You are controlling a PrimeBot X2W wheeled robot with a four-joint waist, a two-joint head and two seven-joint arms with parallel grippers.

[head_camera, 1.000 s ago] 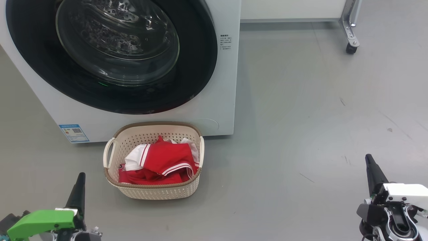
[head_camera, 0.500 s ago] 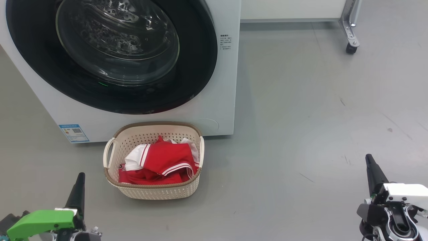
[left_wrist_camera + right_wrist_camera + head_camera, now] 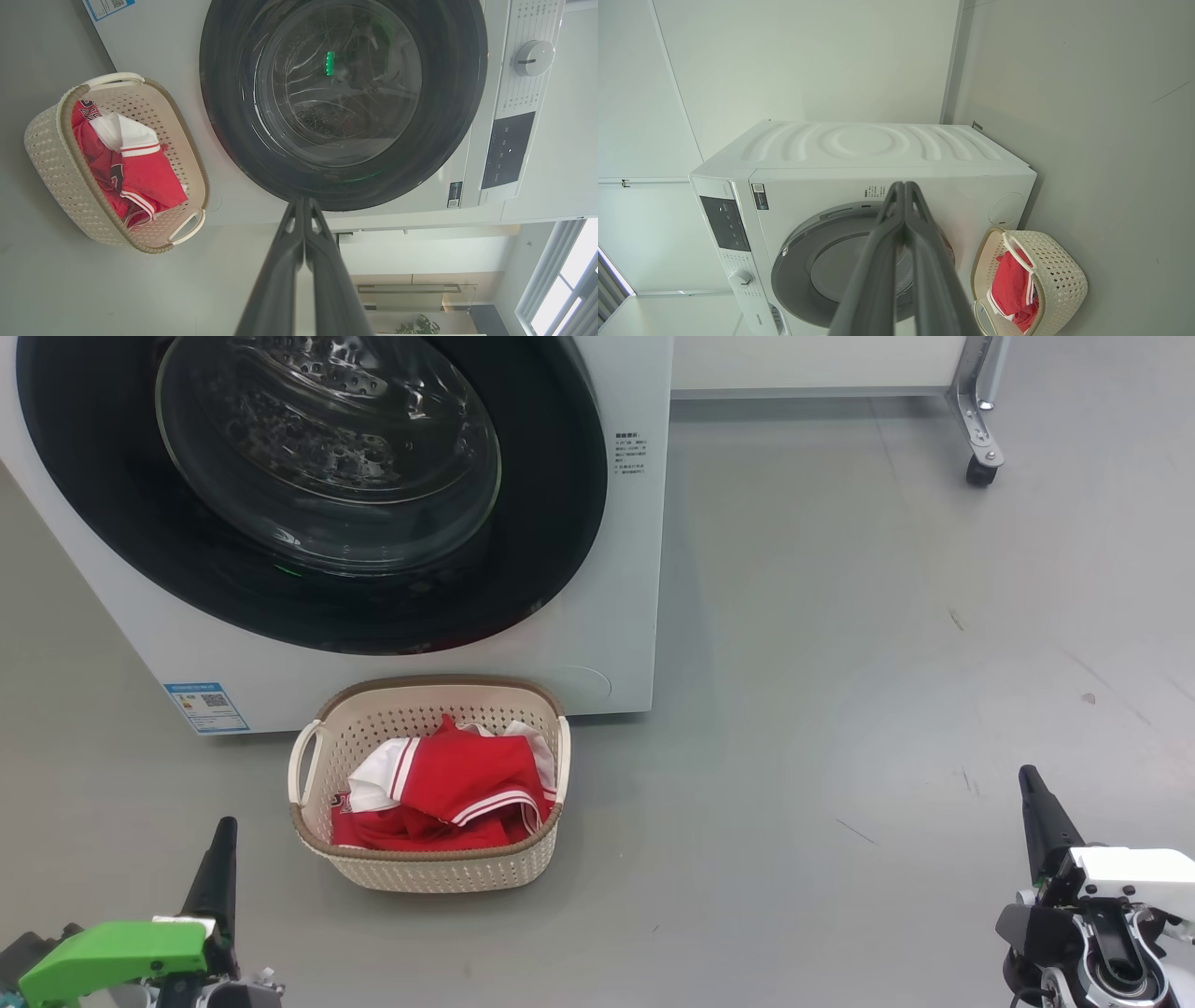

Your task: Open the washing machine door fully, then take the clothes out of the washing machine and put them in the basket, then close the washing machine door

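Observation:
The white washing machine (image 3: 616, 616) fills the upper left of the head view, and its black-rimmed glass door (image 3: 317, 476) lies flat against the front. On the floor right before it stands the cream basket (image 3: 429, 873) holding the red and white clothes (image 3: 457, 784). My left gripper (image 3: 222, 831) is low at the left, shut and empty, a little left of the basket. Far to the right, my right gripper (image 3: 1030, 779) is shut and empty too. The left wrist view shows the door (image 3: 343, 93), basket (image 3: 51, 154), clothes (image 3: 140, 172) and gripper (image 3: 303, 201). The right wrist view shows the machine (image 3: 859, 149), basket (image 3: 1059, 280) and gripper (image 3: 903, 184).
Grey floor spreads open to the right of the machine. A metal leg on a caster (image 3: 978, 467) stands at the upper right. A blue sticker (image 3: 205, 707) marks the machine's lower left corner. The control dial (image 3: 532, 58) shows in the left wrist view.

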